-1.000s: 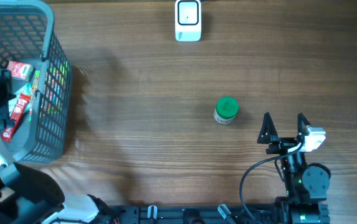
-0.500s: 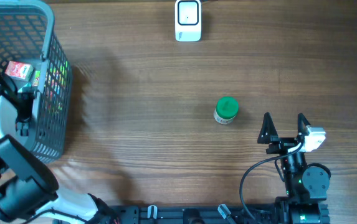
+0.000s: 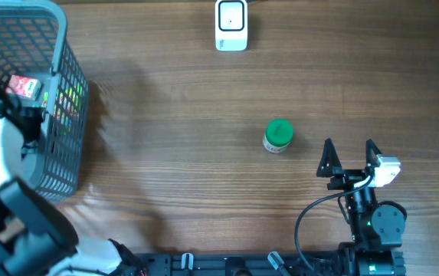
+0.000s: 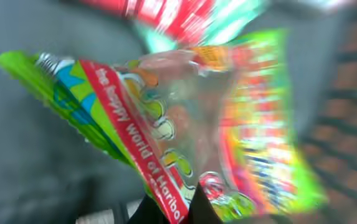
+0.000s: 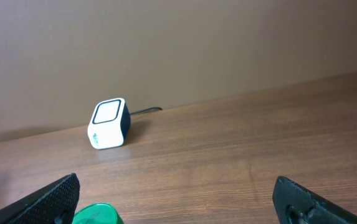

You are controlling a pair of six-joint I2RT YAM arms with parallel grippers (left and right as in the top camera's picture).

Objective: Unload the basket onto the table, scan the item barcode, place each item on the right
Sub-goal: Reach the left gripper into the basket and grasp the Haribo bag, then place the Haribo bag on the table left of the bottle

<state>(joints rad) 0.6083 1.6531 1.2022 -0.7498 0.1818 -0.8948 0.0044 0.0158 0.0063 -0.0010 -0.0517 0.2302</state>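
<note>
Left gripper (image 4: 173,214): wide open a moment ago, now clenched on edge of candy bag (image 4: 166,137).
Candy bag: just ahead of fingertips, inside basket (image 3: 70,138).
Right gripper (image 3: 349,157): spread, idle; scanner (image 3: 230,24) well ahead.
Meaning: likely ready to lift out toward scanner.

- Candy bag (image 4: 184,124): blurred, print on the red strip still readable. Its lower edge is cropped where the left gripper (image 4: 169,213) pinches it, and only dark fingertip stubs show.
- Red packet (image 4: 166,12), beyond the bag: smeared, cut by the top edge.
- Basket (image 3: 58,46): the left arm hides most of its contents.
- Green-lidded jar (image 5: 97,214), low between the right gripper (image 5: 175,180) fingers: lid top only.
</note>
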